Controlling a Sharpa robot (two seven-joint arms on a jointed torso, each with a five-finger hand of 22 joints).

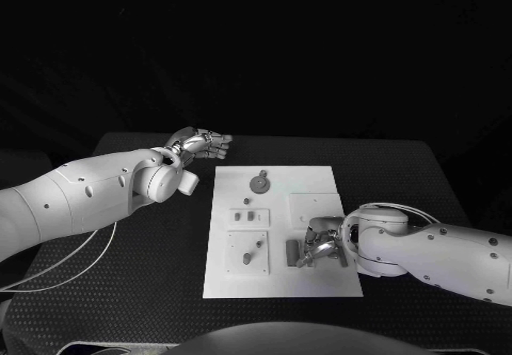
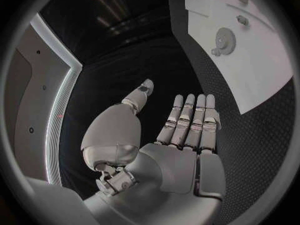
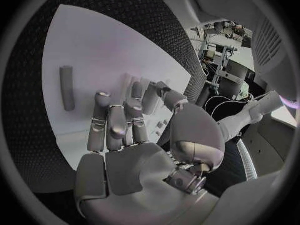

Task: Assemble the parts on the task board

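Left hand [image 2: 165,155] open, palm exposed, fingers [image 2: 190,120] straight and held side by side, thumb set apart; it holds nothing. Beyond the fingertips, black desk [image 2: 250,135]. White task board [image 2: 262,70] lies on it, bearing a gear-shaped part [image 2: 225,37] and two small pieces, possibly pegs.

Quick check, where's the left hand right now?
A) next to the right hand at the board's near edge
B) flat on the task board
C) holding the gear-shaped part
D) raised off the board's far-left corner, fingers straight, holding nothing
D: the left hand sits beyond the far-left corner of the task board, and the left wrist view shows its fingers straight with nothing in them.
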